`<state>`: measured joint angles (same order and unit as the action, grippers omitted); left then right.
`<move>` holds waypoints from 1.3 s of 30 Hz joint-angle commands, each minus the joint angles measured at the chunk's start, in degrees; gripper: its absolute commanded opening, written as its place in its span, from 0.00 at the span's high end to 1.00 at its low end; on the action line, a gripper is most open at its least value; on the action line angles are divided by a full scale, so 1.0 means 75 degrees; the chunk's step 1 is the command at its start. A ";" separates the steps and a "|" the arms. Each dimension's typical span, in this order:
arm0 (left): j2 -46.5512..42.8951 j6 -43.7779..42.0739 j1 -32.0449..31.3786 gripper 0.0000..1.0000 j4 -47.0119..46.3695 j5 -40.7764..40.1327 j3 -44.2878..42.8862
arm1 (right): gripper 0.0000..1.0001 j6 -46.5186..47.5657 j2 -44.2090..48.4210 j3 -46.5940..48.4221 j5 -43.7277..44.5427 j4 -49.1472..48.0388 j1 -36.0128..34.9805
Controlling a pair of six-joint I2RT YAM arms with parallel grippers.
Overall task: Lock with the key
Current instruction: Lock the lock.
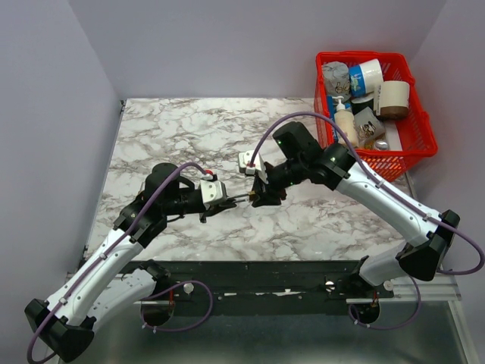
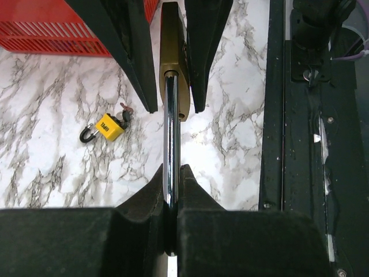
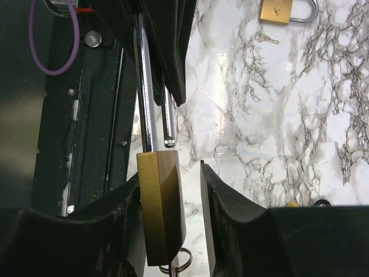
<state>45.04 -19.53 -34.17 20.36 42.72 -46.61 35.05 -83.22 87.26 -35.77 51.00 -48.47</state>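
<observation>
- The left arm [image 1: 114, 254] reaches in over the marble counter [image 1: 182, 129]. The left jaws are closed tight on the steel shackle [image 2: 171, 144] of the brass padlock [image 2: 173, 52], holding it up off the counter.
- In the left wrist view a small yellow padlock [image 2: 108, 127] lies on the counter with keys at its side, well apart from the held lock.
- The brass padlock hangs between the two arms near the middle of the counter, with its body toward the right arm.
- The shackle is open: the free end of its short leg stands clear of the body.
- A key ring [image 3: 180, 264] shows at the body's other end; the key itself cannot be made out.
- The right arm [image 1: 386, 197] comes in from the right. The right jaws stand open around the padlock body, one finger against a broad side and a gap on the other.
- A second brass padlock [image 3: 282, 10] lies on the counter, with a small key [image 3: 266, 38] near it.
- A red basket [image 1: 409, 148] of bottles and rolls sits at the far right.
</observation>
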 commanded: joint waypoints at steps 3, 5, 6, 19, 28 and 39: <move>-0.0099 -0.0255 0.0045 1.00 -0.0371 0.0421 -0.0430 | 0.62 0.0295 0.0127 0.0049 0.0129 0.0313 0.0099; -0.0064 -0.0244 0.0045 1.00 -0.0394 0.0433 -0.0430 | 0.70 0.0319 0.0116 0.0048 0.0105 0.0301 0.0099; -0.0029 -0.0244 0.0045 1.00 -0.0394 0.0445 -0.0441 | 0.76 0.0319 0.0104 0.0060 0.0094 0.0301 0.0099; -0.0719 0.0553 0.0361 0.54 -0.0336 0.0175 -0.0207 | 0.99 -0.0208 0.0385 -0.0116 -0.0492 -0.0226 0.0275; -0.0673 0.0495 0.0431 0.54 -0.0172 0.0035 -0.0195 | 0.99 -0.0372 0.0491 -0.0116 -0.0867 -0.0449 0.0263; -0.0439 0.0354 0.0525 0.82 0.0015 0.0514 -0.0277 | 0.99 -0.0407 0.0549 -0.0104 -0.0950 -0.0519 0.0275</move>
<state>41.32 -16.03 -30.59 19.42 43.42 -48.42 32.38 -81.62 85.97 -39.90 51.00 -46.52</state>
